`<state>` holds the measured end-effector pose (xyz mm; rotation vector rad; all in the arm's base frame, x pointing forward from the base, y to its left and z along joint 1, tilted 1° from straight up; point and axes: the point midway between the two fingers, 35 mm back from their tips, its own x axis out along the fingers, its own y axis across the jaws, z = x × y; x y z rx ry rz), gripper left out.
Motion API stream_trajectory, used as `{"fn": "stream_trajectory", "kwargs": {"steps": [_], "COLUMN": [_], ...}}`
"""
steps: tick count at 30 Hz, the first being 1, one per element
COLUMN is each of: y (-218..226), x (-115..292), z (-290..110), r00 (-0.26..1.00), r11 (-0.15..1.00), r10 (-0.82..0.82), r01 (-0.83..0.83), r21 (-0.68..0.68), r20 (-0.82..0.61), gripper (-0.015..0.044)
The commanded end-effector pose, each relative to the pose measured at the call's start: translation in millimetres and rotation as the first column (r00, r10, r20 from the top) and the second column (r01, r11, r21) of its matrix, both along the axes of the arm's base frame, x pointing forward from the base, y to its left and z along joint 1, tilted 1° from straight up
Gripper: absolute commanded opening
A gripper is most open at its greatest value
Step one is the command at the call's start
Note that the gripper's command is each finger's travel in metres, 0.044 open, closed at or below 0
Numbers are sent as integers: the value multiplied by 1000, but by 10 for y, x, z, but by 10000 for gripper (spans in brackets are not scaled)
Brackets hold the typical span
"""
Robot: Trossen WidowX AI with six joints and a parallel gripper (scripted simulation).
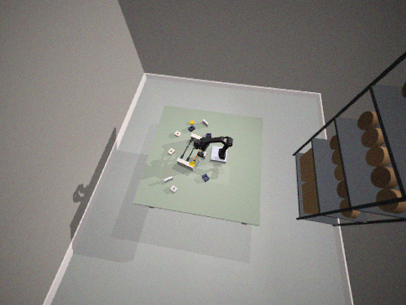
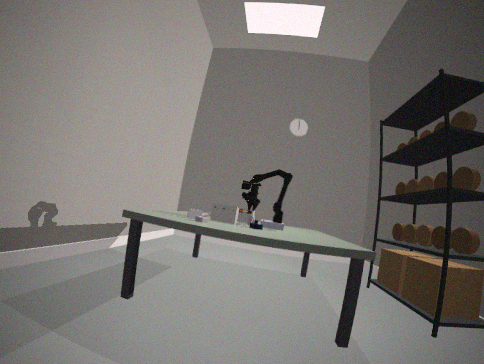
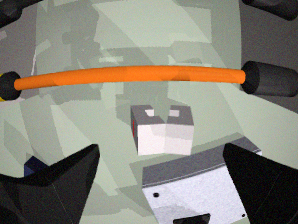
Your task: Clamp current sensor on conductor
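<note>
The open split-core sensor (image 3: 165, 139) (image 1: 205, 155) stands on the table, white with grey upper faces and a gap between its two halves. A red mark shows on its left side in the wrist view; its arrow cannot be made out. The orange conductor (image 3: 130, 75) (image 1: 196, 158) (image 2: 244, 211) runs crosswise beyond the sensor, with nothing round it. The yellow LOAD marker (image 1: 191, 164) is at its end by a white bar; only a yellow sliver shows at the wrist view's left edge. My gripper (image 3: 164, 151) is open and empty, pointing down above the sensor, one finger on each side in view.
Two white bars (image 1: 184, 163) (image 1: 195, 136) hold the conductors, including black ones (image 1: 187, 150). The arm's pale base plate (image 1: 215, 156) (image 3: 200, 192) is close to the sensor. Dark blue blocks (image 1: 205, 178) (image 1: 191, 128), white blocks (image 1: 171, 151) (image 1: 174, 188) and a yellow disc (image 1: 192, 122) are scattered around.
</note>
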<state>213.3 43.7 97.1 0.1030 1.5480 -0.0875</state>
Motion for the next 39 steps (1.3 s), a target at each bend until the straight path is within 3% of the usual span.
{"fn": "stream_trajectory", "kwargs": {"steps": [1,29,34,39], "y": [-8,-11,-2,-2], "x": [-17,-33,-10,-10], "z": [-102,-482,-439,-439], "r00": [1000,1000,1000,1000], "r11": [1000,1000,1000,1000], "r10": [-5,-5,-1,-1], "r01": [5,5,1,1], "r21": [-5,-5,0,0], "r20": [-14,-14,-2,-2], "gripper": [440,440,309,275]}}
